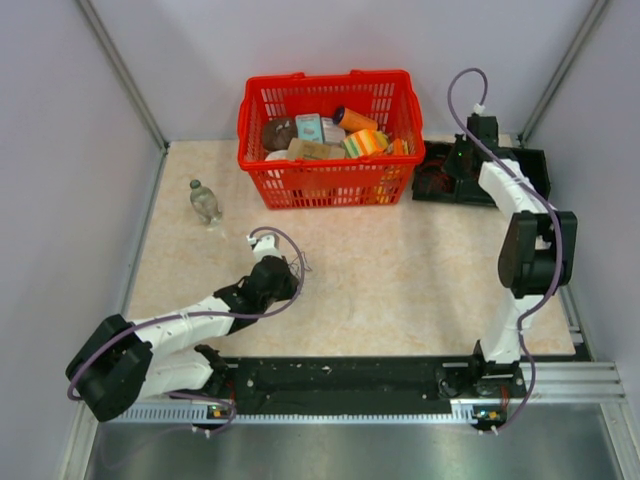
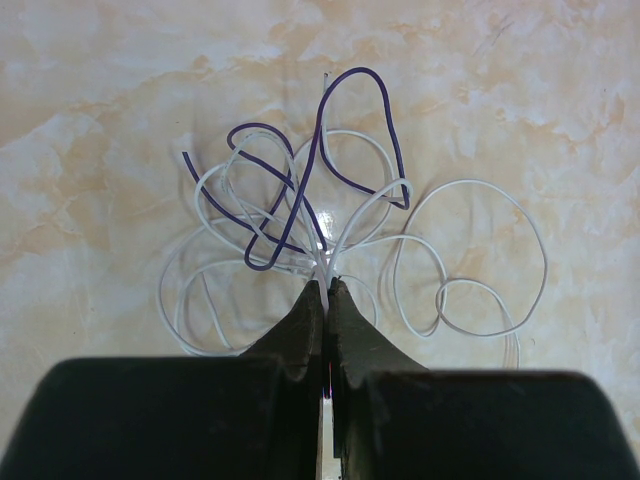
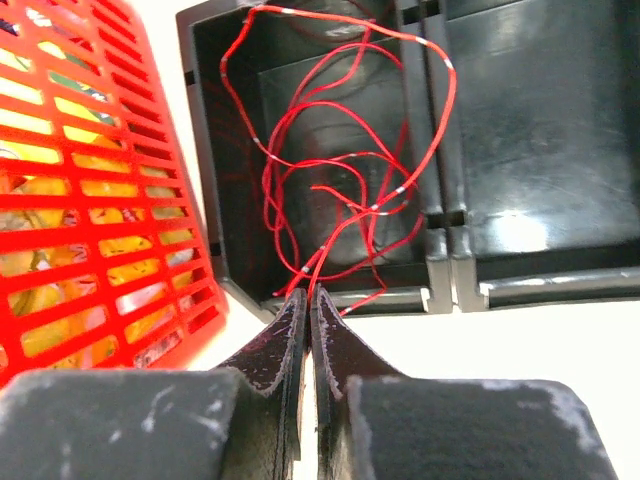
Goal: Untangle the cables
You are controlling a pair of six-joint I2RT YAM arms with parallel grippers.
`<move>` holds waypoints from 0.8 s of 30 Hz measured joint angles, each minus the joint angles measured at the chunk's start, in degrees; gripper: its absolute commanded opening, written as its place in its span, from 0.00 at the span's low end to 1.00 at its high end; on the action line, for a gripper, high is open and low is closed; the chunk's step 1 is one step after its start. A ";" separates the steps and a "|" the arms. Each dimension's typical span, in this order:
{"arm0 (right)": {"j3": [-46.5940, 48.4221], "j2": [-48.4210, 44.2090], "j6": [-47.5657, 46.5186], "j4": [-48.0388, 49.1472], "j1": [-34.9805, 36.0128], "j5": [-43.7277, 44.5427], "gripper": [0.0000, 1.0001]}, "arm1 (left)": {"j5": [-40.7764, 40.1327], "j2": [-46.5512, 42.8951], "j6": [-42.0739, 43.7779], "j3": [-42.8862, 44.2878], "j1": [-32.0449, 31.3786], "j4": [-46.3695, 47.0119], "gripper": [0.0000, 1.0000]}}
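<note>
Two bundles of thin, looping wire are in my views. My left tool, pressed together, pinches white wires tangled with one purple wire on the glossy marbled surface. My right tool, likewise closed, pinches red wires coiled inside a two-compartment black plastic tray, beside one red lattice basket.

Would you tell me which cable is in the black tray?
The red cable, pinched by the right gripper; the white cable and purple cable lie on the table.
</note>
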 measured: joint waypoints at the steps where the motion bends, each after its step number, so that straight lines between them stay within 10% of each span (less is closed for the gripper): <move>1: 0.33 0.39 -0.13 -0.09 0.00 -1.22 0.00 | -0.02 0.00 0.00 0.00 0.00 0.00 0.00; 24: 11.85 17.29 9.38 3.74 -4.59 -18.47 0.00 | 0.00 0.00 0.00 0.02 0.00 0.00 0.00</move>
